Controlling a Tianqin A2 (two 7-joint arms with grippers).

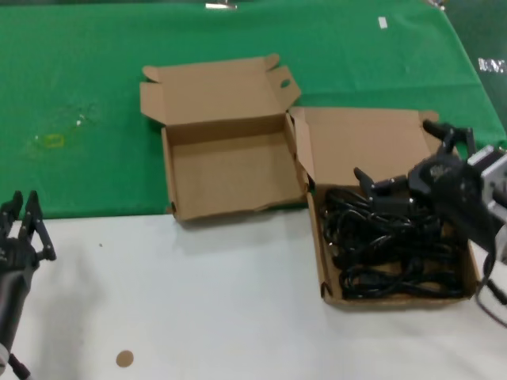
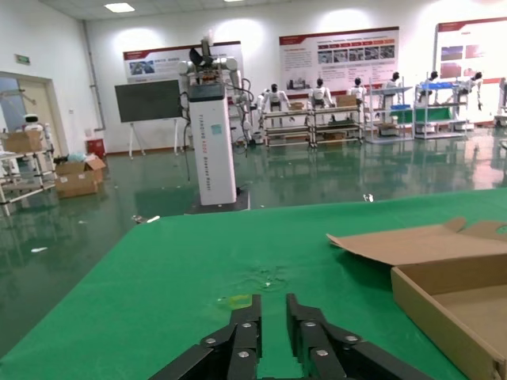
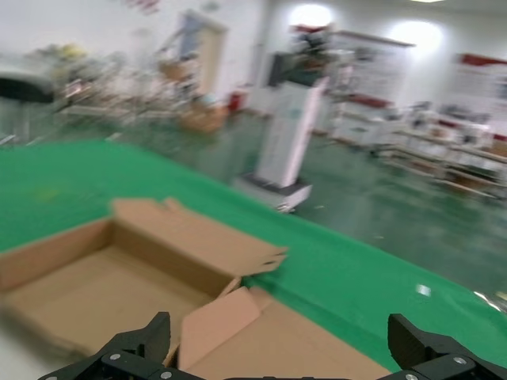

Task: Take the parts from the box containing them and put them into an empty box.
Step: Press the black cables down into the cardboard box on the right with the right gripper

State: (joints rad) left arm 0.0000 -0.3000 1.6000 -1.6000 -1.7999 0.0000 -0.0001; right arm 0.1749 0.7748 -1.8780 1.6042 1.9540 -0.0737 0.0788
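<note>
While the right gripper is hovering with its jaws spread wide and grasping nothing, the black coiled power cords are lying directly beneath those jaws, inside the larger, nearly square brown cardboard box; the smaller brown cardboard box with a wavy front wall is sitting bare-bottomed to the left of the jaws, on the bench; the left gripper is idling at the bench's near-left edge, jaws nearly closed on nothing.

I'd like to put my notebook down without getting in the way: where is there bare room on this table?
The white strip in front of the empty box, between the left gripper and the box of cords, is bare except for a small brown disc. The green cloth beyond is bare too. It is crowded where the open right gripper hangs over the black cords.
</note>
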